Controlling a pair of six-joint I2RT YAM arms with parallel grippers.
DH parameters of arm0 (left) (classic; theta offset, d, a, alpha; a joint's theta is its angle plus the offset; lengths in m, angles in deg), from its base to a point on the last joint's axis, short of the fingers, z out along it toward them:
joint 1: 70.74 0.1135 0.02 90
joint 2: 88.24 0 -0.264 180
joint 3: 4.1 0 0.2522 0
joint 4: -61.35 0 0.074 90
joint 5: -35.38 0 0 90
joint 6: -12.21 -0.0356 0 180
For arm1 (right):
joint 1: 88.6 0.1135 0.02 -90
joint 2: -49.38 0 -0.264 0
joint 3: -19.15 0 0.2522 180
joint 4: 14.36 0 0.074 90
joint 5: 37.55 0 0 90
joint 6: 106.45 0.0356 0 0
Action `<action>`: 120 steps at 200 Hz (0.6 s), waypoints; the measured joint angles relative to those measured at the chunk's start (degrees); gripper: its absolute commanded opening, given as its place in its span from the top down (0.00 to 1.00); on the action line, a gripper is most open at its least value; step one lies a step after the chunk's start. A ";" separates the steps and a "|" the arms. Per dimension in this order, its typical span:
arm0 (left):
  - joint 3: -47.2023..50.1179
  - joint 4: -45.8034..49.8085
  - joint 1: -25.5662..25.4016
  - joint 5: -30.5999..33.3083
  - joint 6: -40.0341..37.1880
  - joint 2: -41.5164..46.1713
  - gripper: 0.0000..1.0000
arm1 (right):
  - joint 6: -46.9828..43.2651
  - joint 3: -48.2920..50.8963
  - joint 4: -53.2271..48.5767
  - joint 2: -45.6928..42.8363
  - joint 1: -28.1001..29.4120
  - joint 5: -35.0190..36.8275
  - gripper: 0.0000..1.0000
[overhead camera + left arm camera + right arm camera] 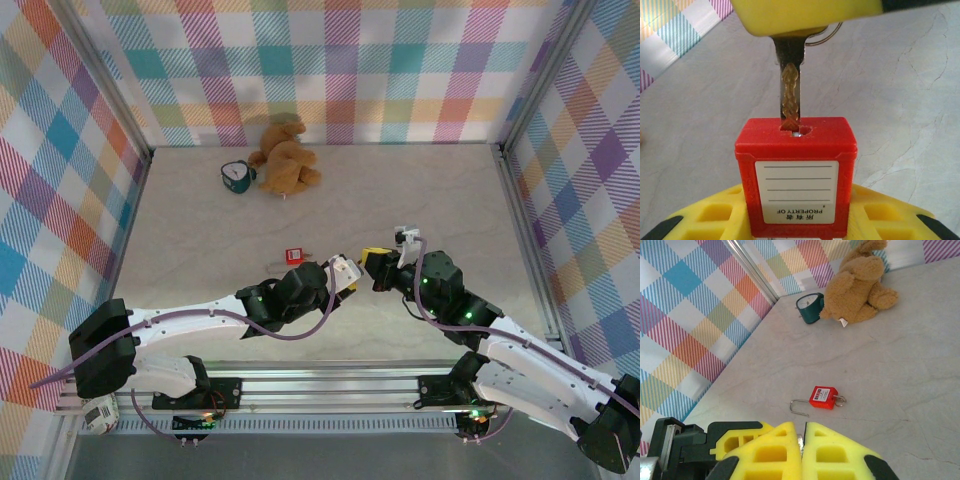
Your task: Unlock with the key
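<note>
Left end effector (796,226) grips the red padlock (796,170) at the near middle of the tabletop (450,200). Right end effector (802,450) is clenched on the key (790,95), whose tip is at the keyway (depth unclear). Farther out are the second padlock (822,397) and the teddy bear (860,285).

Key (790,92): dull pale metal, grooved blade upright; tip in keyway atop red padlock (796,150).

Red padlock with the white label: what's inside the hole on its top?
The tip of the thin grey metal key is just poking into the keyhole of the square red plastic padlock. How far in it goes is covered by the red body.
</note>
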 measured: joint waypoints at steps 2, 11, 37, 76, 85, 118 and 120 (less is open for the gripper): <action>0.00 0.00 0.00 0.04 0.00 0.00 0.76 | 0.09 0.02 0.07 0.00 0.02 0.02 1.00; 0.00 -0.02 0.00 0.11 0.00 0.00 0.76 | 0.11 0.04 0.17 0.00 0.22 0.35 1.00; 0.00 0.04 0.00 0.39 0.00 0.00 0.76 | 0.55 0.24 0.70 0.26 0.61 0.85 1.00; 0.00 0.04 0.00 1.03 0.00 0.00 0.77 | 0.94 0.42 1.42 0.48 0.98 1.70 1.00; 0.00 0.00 0.00 1.05 0.00 0.00 0.77 | 0.96 0.46 1.40 0.31 1.05 1.88 1.00; -0.04 -0.33 0.00 1.18 0.02 0.00 0.77 | 0.96 0.59 0.11 -1.33 1.73 2.10 1.00; -0.04 -0.39 -0.02 1.18 0.02 0.00 0.77 | 0.96 0.59 0.02 -1.44 1.73 2.12 1.00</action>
